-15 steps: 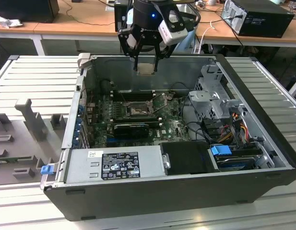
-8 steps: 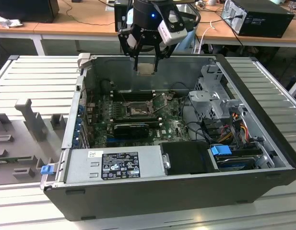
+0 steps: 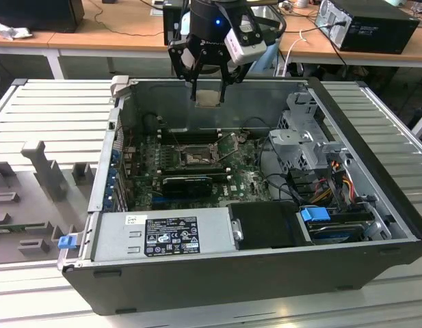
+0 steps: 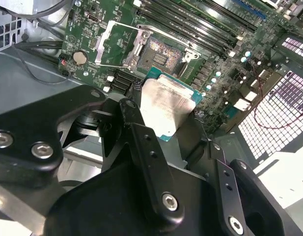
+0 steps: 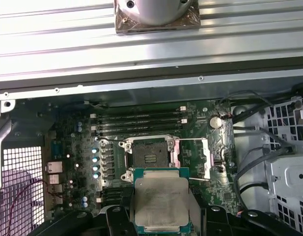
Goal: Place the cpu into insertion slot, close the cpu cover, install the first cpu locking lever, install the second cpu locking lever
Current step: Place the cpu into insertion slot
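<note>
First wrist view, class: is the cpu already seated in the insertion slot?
No, the cpu is held by the tool, apart from the bare insertion slot.

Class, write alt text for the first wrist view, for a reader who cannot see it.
The gripper holds the cpu over an open computer case, short of the empty insertion slot. The cpu cover lies swung open beside the slot, on the green circuit board.

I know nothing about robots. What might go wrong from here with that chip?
The tool grips the cpu by its edges, high above the motherboard; a slip would likely drop it onto the board. If it comes down off-centre or turned, it might sit crooked on the insertion slot and harm its contacts. The open cpu cover lies right beside the slot, so the tool could catch it.
</note>
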You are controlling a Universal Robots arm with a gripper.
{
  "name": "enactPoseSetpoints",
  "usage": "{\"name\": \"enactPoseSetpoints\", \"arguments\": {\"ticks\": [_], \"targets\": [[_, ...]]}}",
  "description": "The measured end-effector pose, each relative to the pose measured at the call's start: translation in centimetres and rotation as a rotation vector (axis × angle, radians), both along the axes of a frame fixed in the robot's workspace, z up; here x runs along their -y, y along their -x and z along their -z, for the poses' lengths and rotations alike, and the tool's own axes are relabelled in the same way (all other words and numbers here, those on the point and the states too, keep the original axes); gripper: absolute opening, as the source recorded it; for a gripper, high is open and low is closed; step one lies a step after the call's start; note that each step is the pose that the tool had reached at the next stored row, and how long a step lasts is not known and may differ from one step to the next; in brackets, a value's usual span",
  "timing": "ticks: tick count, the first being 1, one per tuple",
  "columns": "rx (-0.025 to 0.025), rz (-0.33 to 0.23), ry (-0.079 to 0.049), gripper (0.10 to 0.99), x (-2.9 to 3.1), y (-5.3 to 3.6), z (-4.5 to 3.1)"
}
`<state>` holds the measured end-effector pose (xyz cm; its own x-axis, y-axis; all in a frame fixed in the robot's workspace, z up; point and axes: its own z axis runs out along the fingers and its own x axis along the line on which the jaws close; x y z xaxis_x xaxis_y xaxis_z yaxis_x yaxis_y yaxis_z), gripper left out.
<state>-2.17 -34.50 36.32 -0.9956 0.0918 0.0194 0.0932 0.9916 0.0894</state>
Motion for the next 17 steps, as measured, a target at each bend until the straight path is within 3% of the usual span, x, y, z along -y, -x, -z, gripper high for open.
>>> {"name": "enactPoseSetpoints", "arguments": {"ticks": [6, 9, 17], "targets": [[0.0001, 0.041, 0.0, 0.533, 0.0, 0.0, 0.01], [0.0, 0.089, 0.0, 0.533, 0.0, 0.0, 0.03], [0.0, 0.136, 0.0, 0.533, 0.0, 0.0, 0.04]]}}
